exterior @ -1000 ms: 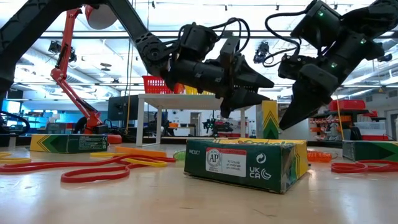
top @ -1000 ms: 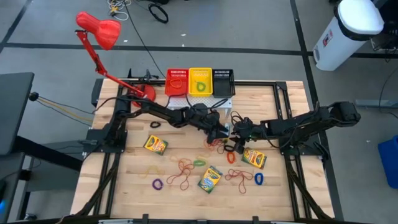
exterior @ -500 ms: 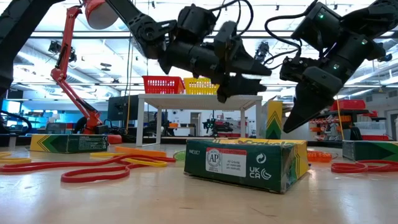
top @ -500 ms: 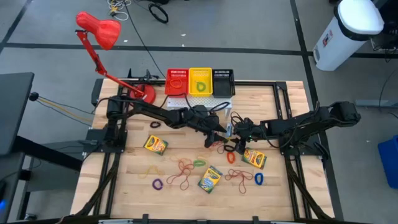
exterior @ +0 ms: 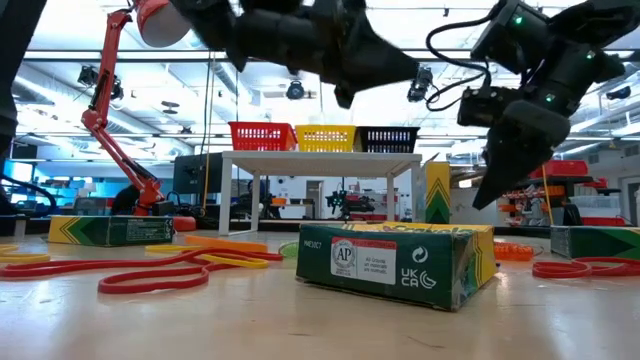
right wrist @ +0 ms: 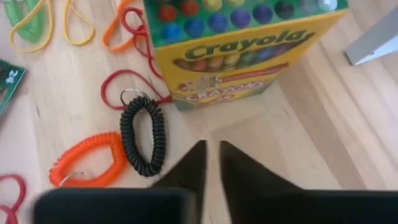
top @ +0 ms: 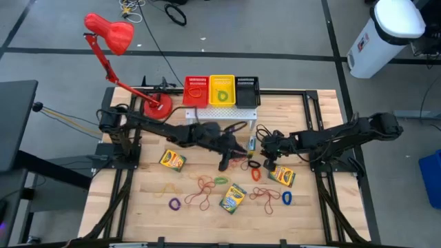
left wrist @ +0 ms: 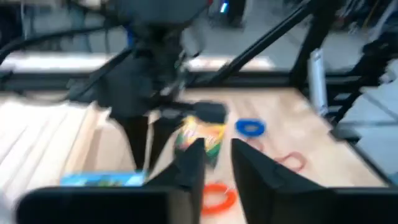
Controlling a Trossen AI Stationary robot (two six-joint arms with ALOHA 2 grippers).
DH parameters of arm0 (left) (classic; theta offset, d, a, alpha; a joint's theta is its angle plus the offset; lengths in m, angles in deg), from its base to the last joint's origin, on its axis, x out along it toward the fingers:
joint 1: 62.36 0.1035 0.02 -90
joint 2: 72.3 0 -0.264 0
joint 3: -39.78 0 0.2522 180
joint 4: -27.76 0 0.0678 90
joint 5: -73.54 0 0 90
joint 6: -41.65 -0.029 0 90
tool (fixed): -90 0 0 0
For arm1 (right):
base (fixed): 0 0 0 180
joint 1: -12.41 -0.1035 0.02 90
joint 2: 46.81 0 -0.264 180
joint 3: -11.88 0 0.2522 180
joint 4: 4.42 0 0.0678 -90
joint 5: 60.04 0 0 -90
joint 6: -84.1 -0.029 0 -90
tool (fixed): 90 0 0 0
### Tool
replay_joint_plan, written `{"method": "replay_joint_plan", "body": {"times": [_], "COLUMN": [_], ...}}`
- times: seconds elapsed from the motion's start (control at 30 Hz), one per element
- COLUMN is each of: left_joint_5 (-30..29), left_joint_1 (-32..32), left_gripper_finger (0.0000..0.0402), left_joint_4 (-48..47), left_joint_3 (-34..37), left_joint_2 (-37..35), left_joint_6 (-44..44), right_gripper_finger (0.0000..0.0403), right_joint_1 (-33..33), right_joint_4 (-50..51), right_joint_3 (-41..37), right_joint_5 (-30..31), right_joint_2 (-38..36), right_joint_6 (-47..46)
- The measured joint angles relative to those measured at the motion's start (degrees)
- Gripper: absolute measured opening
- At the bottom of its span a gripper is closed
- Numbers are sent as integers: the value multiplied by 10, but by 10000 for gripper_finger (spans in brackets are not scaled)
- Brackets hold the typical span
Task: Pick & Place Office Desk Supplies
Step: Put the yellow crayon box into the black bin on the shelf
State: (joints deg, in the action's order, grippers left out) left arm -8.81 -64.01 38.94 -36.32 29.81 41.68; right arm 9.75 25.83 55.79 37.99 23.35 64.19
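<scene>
4 yellow-green crayon boxes [top: 172,160], 3 flat and 1 upright, on wood table, coloured rubber bands [top: 205,183] scattered btwn.

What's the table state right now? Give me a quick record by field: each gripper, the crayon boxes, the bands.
left gripper: raised over mid-table, jaws slightly apart, nothing between them
right gripper: raised, near the black coil band, jaws almost together, nothing held
flat crayon boxes: left box, middle box, right box
upright crayon box: standing on the wood by the right gripper
orange coil band: touching the black one
rubber bands: loose on the table
</scene>
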Motion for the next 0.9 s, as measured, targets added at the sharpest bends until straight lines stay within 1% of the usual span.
{"method": "replay_joint_plan", "body": {"times": [0.07, 0.1, 0.2, 0.3, 0.4, 0.5, 0.57, 0.63, 0.7, 0.83, 0.9], "left_joint_5": [-1, -3, -9, -36, -68, -98, -121, -137, -152, -173, -173], "left_joint_1": [-9, -12, -19, -25, -37, -49, -59, -68, -78, -91, -95], "left_gripper_finger": [45, 33, 8, 8, 17, 22, 22, 20, 19, 18, 18], "left_joint_4": [58, 102, 197, 267, 335, 397, 426, 453, 470, 481, 481], "left_joint_3": [42, 61, 131, 201, 261, 306, 340, 358, 378, 392, 390], "left_joint_2": [-13, -16, -38, -62, -73, -78, -84, -82, -84, -81, -81], "left_joint_6": [10, 18, 56, 75, 85, 93, 98, 98, 98, 97, 95], "right_gripper_finger": [14, 8, 24, 34, 30, 25, 29, 43, 67, 138, 177], "right_joint_1": [0, 0, 0, 0, 0, 0, 0, 0, 0, 0, 0], "right_joint_4": [6, 12, 25, 86, 169, 220, 230, 254, 262, 301, 324], "right_joint_3": [2, 2, 3, 20, 61, 110, 143, 174, 210, 274, 302], "right_joint_5": [0, 0, -4, -8, 23, 40, 44, 45, 48, 66, 70], "right_joint_2": [-6, -13, -25, -37, -45, -43, -35, -27, -9, 46, 79], "right_joint_6": [9, 13, 18, 22, 36, 74, 111, 155, 204, 296, 346]}}
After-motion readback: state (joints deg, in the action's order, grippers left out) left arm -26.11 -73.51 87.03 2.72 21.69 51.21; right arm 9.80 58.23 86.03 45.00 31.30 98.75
